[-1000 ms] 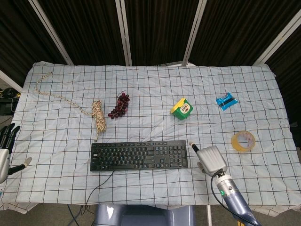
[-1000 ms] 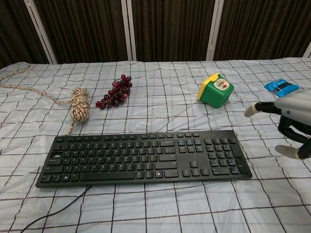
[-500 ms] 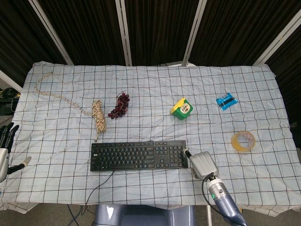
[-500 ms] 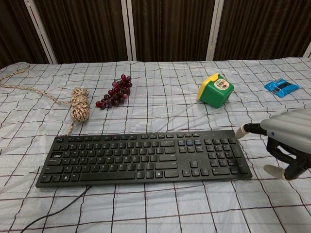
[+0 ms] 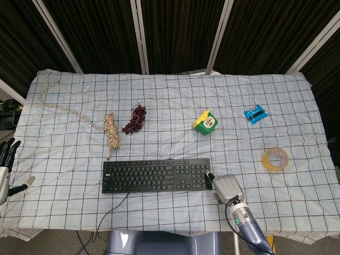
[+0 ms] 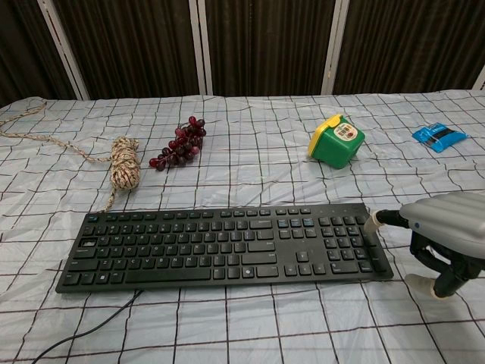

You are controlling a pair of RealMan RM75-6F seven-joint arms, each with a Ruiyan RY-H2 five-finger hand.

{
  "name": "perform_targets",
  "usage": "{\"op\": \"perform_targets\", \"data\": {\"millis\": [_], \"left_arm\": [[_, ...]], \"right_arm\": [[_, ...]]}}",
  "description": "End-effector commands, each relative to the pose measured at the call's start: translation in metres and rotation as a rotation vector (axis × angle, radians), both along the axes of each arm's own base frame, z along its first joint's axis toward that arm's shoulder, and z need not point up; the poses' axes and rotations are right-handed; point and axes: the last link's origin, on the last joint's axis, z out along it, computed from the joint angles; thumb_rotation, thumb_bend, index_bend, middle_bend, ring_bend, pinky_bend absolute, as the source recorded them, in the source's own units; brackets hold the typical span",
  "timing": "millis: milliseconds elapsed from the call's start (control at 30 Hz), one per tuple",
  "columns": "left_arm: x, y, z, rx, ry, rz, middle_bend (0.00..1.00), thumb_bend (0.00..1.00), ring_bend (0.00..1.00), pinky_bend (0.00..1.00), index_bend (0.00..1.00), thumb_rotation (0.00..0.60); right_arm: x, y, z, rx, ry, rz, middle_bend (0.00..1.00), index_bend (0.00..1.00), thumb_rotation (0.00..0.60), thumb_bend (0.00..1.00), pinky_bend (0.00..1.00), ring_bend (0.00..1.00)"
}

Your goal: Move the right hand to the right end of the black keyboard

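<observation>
In the head view the right hand (image 5: 227,187) sits at the near right corner of the keyboard (image 5: 156,176), palm down, with one fingertip (image 5: 209,173) reaching onto the keyboard's right edge. The rest of its fingers are hidden under the back of the hand, and it holds nothing. The keyboard lies near the front of the table (image 5: 64,154), on a checked cloth, its cable running off the near edge. The left hand (image 5: 6,167) hangs off the table's left edge, fingers apart and straight, gripping nothing. Behind the keyboard lie a rope (image 5: 110,129) and grapes (image 5: 135,119) to the left, a green and yellow box (image 5: 205,122) near the middle, a blue packet (image 5: 256,114) further right, and a tape roll (image 5: 274,160) well to the right.

In the chest view the right hand (image 6: 443,231) is just beside the keyboard (image 6: 224,244) at its right end. One finger stretches out so its tip (image 6: 373,223) touches the keyboard's right edge; the others curl downward, one resting on the cloth. Nothing is in its grasp. The rope (image 6: 123,163), grapes (image 6: 178,144), box (image 6: 336,141) and packet (image 6: 439,136) lie beyond.
</observation>
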Motion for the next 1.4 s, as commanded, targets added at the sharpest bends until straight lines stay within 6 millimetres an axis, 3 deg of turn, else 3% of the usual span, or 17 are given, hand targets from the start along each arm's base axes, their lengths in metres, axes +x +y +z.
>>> {"op": "perform_targets", "data": {"millis": [33,733,1067,1167,1267,1400], "left_arm": [[0.0,0.0,0.0,-0.004,-0.004,0.003,0.0,0.12,0.0,0.0,0.0,0.6],[0.002,0.0,-0.001,-0.005,-0.03,-0.012,0.0,0.12,0.0,0.0,0.0,0.6],[0.002,0.0,-0.001,-0.005,-0.033,-0.012,0.0,0.12,0.0,0.0,0.0,0.6],[0.002,-0.001,-0.001,-0.008,-0.033,-0.011,0.0,0.12,0.0,0.0,0.0,0.6],[0.002,-0.001,-0.001,-0.01,-0.035,-0.012,0.0,0.12,0.0,0.0,0.0,0.6],[0.003,-0.003,-0.003,-0.017,-0.031,-0.015,0.0,0.12,0.0,0.0,0.0,0.6]], "right_arm": [[-0.002,-0.001,-0.003,0.002,0.0,-0.015,0.83,0.15,0.6,0.38,0.78,0.82],[-0.005,0.008,-0.017,0.044,-0.006,-0.05,0.83,0.16,0.6,0.38,0.78,0.82],[0.02,-0.007,0.013,-0.096,-0.093,0.044,0.81,0.16,0.6,0.38,0.78,0.79],[0.026,-0.011,0.031,-0.163,-0.123,0.093,0.74,0.16,0.6,0.37,0.71,0.72],[0.027,-0.011,0.052,-0.225,-0.142,0.133,0.56,0.16,0.6,0.3,0.62,0.54],[0.012,-0.001,0.091,-0.311,-0.18,0.173,0.15,0.1,0.6,0.16,0.35,0.1]]}}
